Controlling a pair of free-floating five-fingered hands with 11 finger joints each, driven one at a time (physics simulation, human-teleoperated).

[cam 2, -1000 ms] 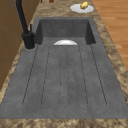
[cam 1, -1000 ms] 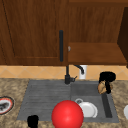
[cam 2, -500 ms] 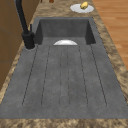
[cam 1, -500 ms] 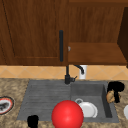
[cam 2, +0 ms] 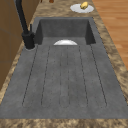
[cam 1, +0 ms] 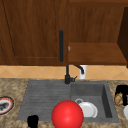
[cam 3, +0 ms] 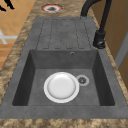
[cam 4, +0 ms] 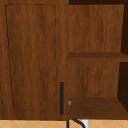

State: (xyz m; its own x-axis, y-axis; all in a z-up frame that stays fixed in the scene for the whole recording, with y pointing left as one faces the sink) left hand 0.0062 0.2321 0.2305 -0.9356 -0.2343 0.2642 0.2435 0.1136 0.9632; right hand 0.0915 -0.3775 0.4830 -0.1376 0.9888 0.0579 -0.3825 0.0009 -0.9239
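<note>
My right hand (cam 1: pixel 122 89) hangs over the counter right of the sink, closed around a tan-brown object, its fingers pointing down. The left side view shows a yellow piece of food (cam 2: pixel 84 5) resting on a plate (cam 2: pixel 80 9) beyond the basin. My left hand (cam 1: pixel 32 121) hovers low at the front left of the draining board, with black parts of it (cam 3: pixel 7 4) at the far corner in the right side view. A red ball (cam 1: pixel 67 115) shows at the sink's front edge.
A white plate (cam 3: pixel 61 87) lies in the basin (cam 3: pixel 102 82) beside the drain. The black faucet (cam 1: pixel 67 74) stands behind the sink with a white panel on the wall behind it. A red-rimmed plate (cam 1: pixel 5 105) sits on the left counter. Above are a closed cabinet door (cam 4: pixel 32 57) and open shelves (cam 4: pixel 96 55).
My right hand has moved right and down, from above the basin's right edge to over the right counter, carrying the tan-brown object along. The left hand and the ball have stayed put.
</note>
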